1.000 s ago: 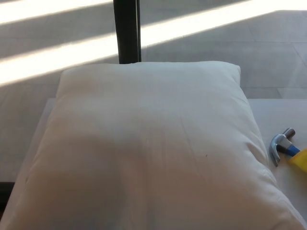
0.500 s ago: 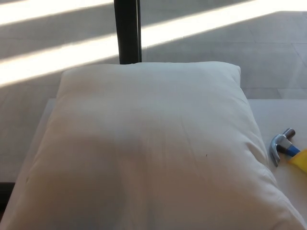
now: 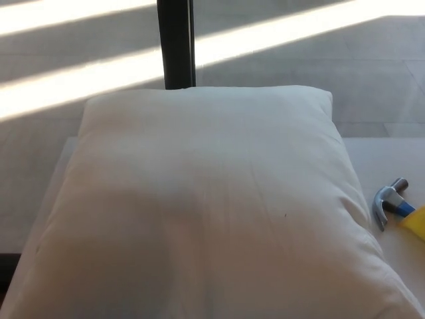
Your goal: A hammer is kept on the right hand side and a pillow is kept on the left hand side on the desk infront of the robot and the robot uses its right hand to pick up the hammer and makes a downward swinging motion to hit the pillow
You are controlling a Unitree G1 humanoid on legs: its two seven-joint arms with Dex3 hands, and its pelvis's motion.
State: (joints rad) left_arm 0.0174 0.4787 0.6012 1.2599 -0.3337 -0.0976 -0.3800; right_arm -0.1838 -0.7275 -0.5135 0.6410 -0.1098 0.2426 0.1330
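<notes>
Two things on tabletop (image 3: 392, 156): pillow (image 3: 206, 206) left, hammer (image 3: 390, 201) just right, lying flat. No hands visible, state unknown. Fits before pickup or after set-down.

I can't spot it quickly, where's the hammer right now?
In the head view, the hammer lies on the desk at the far right edge, just right of the pillow.

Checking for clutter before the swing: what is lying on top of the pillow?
Nothing rests on the pillow; its top shows only creases. The hammer lies beside it on the desk. What lies underneath the pillow is hidden.
</notes>
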